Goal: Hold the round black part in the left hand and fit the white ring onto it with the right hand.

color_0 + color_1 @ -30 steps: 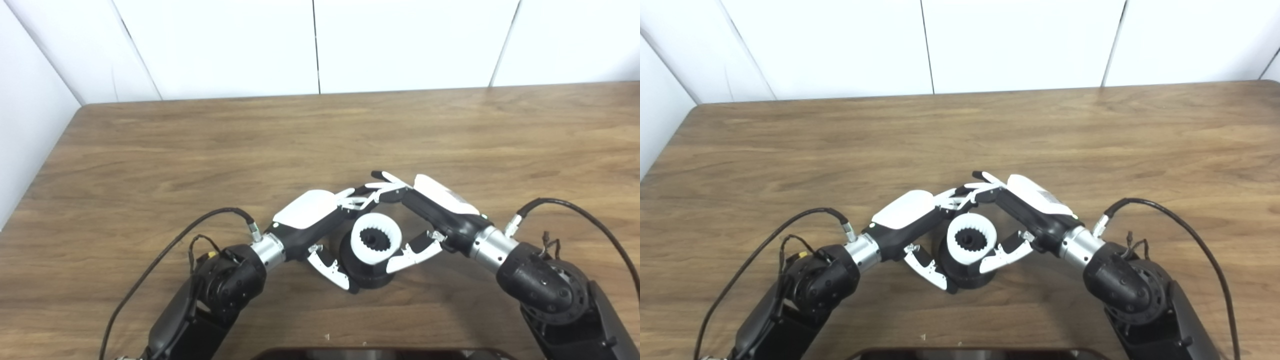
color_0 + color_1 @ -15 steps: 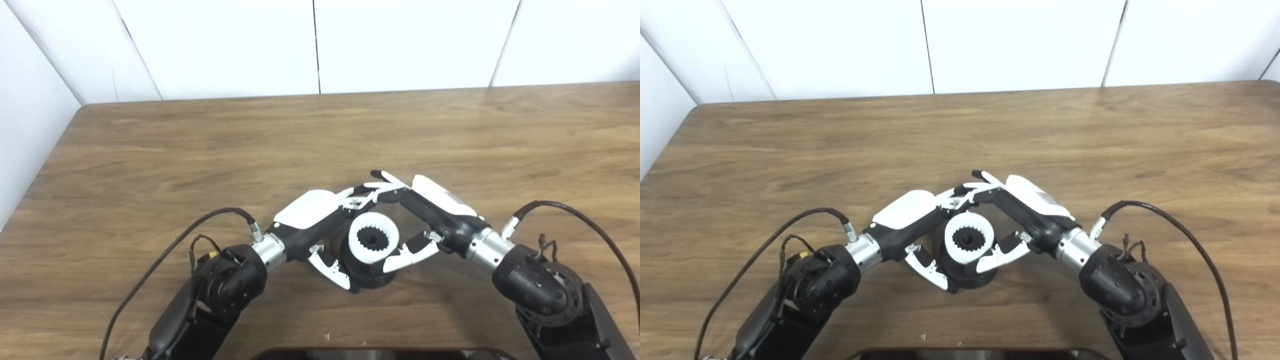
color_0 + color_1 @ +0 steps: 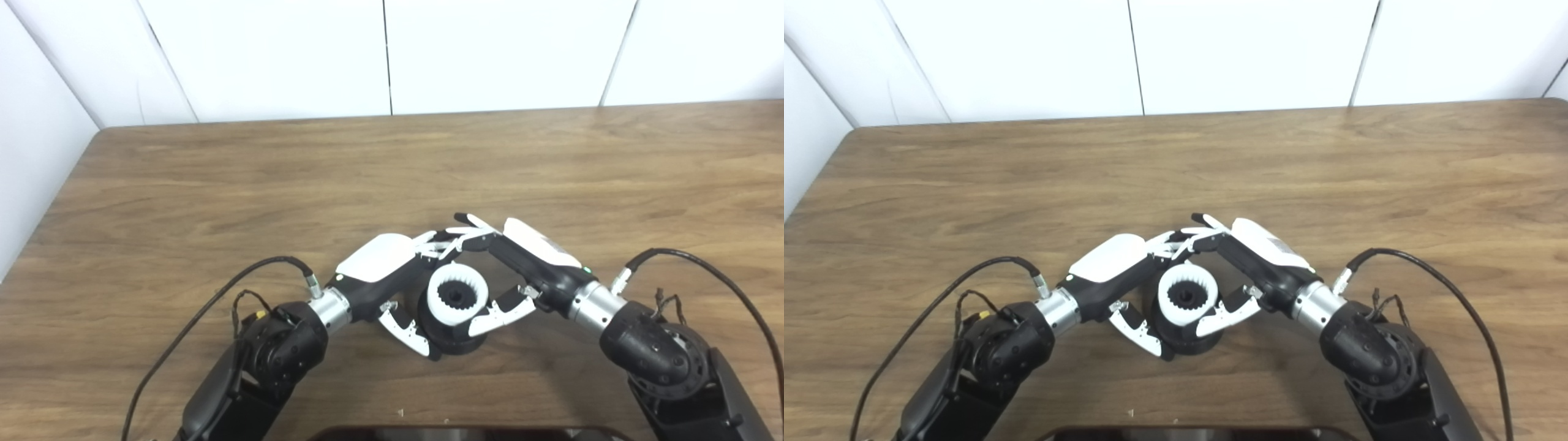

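The round black part [image 3: 450, 338] stands on the wooden table [image 3: 392, 171] near its front edge. On its top sits the white ring [image 3: 457, 296], toothed on the inside, with a dark centre showing through. My left hand [image 3: 392, 269] wraps the black part from the left, thumb low at the front. From the right, my right hand [image 3: 520, 257] is part open around the white ring, its thumb pressed on the ring's lower right edge. The fingers of both hands cross behind the ring.
A dark flat object [image 3: 465, 433] lies at the table's front edge, just below the hands. Cables [image 3: 202, 318] loop from both wrists. White wall panels stand behind the table's far edge.
The right arm has come down slightly and the ring has sunk a little lower on the black part. The left hand has held still.
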`<move>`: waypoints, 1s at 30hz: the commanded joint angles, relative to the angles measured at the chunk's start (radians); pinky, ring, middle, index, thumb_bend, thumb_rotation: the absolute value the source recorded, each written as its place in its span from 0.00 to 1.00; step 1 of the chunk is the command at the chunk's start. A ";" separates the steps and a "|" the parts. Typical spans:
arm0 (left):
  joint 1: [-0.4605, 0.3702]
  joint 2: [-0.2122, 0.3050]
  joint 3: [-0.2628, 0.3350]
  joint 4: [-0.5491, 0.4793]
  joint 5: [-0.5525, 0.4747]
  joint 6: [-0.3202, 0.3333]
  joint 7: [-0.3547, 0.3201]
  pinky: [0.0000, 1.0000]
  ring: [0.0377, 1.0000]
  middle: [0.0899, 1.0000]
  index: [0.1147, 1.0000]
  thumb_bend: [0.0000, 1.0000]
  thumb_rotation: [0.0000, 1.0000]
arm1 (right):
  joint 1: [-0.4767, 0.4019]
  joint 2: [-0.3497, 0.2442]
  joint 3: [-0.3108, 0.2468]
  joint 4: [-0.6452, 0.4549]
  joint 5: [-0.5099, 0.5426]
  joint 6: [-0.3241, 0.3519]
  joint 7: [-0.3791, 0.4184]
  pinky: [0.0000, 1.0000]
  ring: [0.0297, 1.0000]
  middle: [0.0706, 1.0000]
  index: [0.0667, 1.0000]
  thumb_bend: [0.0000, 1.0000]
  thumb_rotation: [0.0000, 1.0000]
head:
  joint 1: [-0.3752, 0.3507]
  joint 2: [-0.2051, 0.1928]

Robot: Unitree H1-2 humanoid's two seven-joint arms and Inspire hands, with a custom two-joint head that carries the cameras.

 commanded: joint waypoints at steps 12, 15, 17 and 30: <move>-0.010 0.013 -0.005 -0.032 -0.021 0.009 -0.030 0.87 1.00 0.92 0.62 0.88 0.22 | -0.022 -0.005 -0.013 0.009 0.011 -0.036 -0.025 0.92 0.99 0.85 0.46 0.52 0.16 | 0.003 0.003; -0.009 0.012 -0.005 -0.034 -0.022 0.016 -0.035 0.88 1.00 0.92 0.62 0.88 0.21 | -0.024 -0.009 -0.012 0.012 0.007 -0.041 -0.022 0.91 0.99 0.85 0.46 0.52 0.16 | 0.002 0.002; -0.008 0.012 -0.004 -0.035 -0.019 0.016 -0.035 0.88 1.00 0.92 0.62 0.88 0.21 | -0.025 -0.011 -0.012 0.012 0.005 -0.040 -0.019 0.91 0.99 0.86 0.46 0.52 0.17 | 0.001 0.002; -0.004 0.009 -0.002 -0.023 -0.015 -0.002 -0.022 0.92 1.00 0.91 0.61 0.88 0.23 | -0.025 -0.019 -0.023 0.017 0.024 -0.055 -0.020 0.88 0.99 0.86 0.66 0.88 0.48 | 0.002 -0.001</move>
